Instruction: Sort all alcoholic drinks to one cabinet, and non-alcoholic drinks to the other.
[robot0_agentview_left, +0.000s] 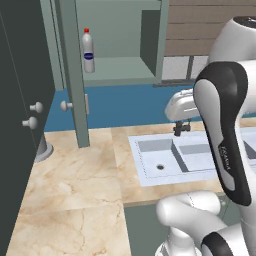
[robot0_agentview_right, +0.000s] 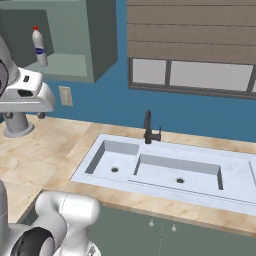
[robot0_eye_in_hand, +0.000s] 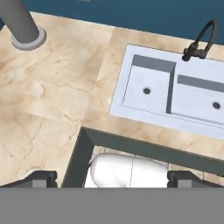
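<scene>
Left base view: the white bottle is seen standing upright on the lower shelf of the open cabinet, near its left side, red cap up and blue label facing out. It is seen again in the right base view, in the same cabinet, with nothing touching it. By that, one non-alcoholic drink is judged as already sorted.

No brown or green glass bottle and no orange carton can be made out in these pictures, so it cannot be told whether they are placed or where they stand. At least three drinks are therefore judged as possibly left, and the second cabinet cannot be picked out with certainty; a dark door with knobs stands at the far left of the left base view.

The table of beige marble is seen around the sink and its dark tap. A grey post on a round foot stands on the table near the wall.

In the hand view the claw is pointed down over the front edge of the table, its two fingertips set wide apart with nothing between them. It is judged as free to fetch the next drink.
</scene>
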